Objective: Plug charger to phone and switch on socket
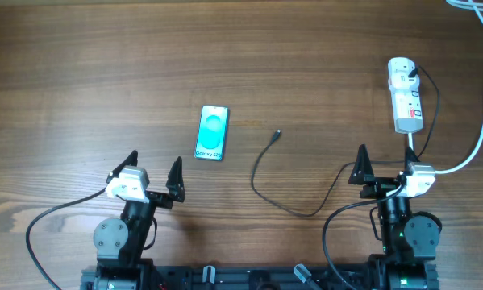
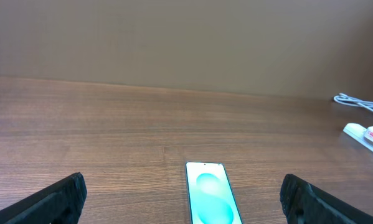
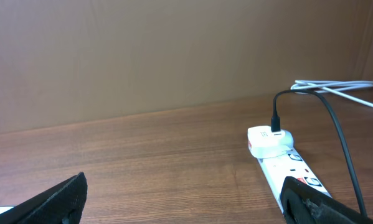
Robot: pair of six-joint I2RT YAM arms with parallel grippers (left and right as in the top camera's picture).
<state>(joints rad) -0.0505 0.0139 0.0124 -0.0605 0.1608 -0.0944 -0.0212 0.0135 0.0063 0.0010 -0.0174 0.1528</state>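
Note:
The phone (image 1: 212, 133) lies flat near the table's middle, cyan screen up; it also shows in the left wrist view (image 2: 212, 200). The charger (image 1: 265, 173), a thin black cable, curls to the phone's right, its small connector (image 1: 277, 134) free on the wood. The white socket (image 1: 405, 95) lies at the far right with a white adapter plugged in; it shows in the right wrist view (image 3: 286, 162). My left gripper (image 1: 153, 171) is open and empty, just in front of the phone. My right gripper (image 1: 384, 165) is open and empty, in front of the socket.
A thick white cable (image 1: 479, 121) runs from the top right corner down past the socket to the right arm. The socket's end also shows at the far right of the left wrist view (image 2: 367, 134). A brown wall stands behind the table.

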